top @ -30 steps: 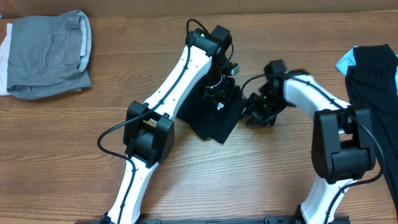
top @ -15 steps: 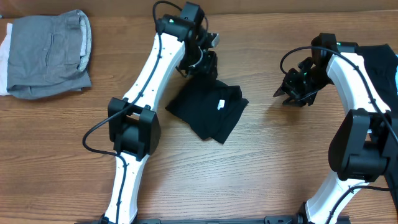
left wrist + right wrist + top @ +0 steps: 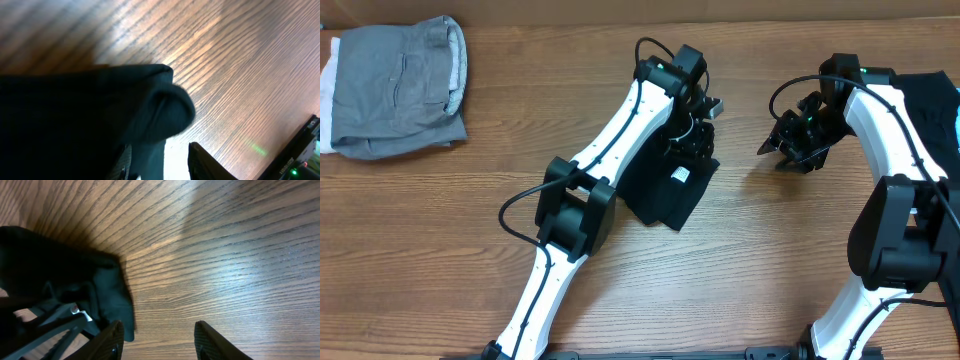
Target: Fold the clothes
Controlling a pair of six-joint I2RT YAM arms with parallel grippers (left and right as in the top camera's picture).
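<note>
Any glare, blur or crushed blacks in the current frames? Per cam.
Overhead: sharp, evenly lit, only faint shadows. Left wrist: bright glare streak on the brown wooden table; the folded black fabric garment is close, soft-edged and nearly detailless. Right wrist: pale glare patch on the wood at mid-right; grain otherwise crisp.

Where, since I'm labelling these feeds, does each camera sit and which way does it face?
Overhead: above the table, looking down on both arms, left gripper, right gripper and the folded black shirt.
Left wrist: on the left arm, close over the shirt's edge; own fingers at bottom.
Right wrist: on the right arm, angled at the table; own fingers at bottom.
Shared: both wrist views show the shirt.
</note>
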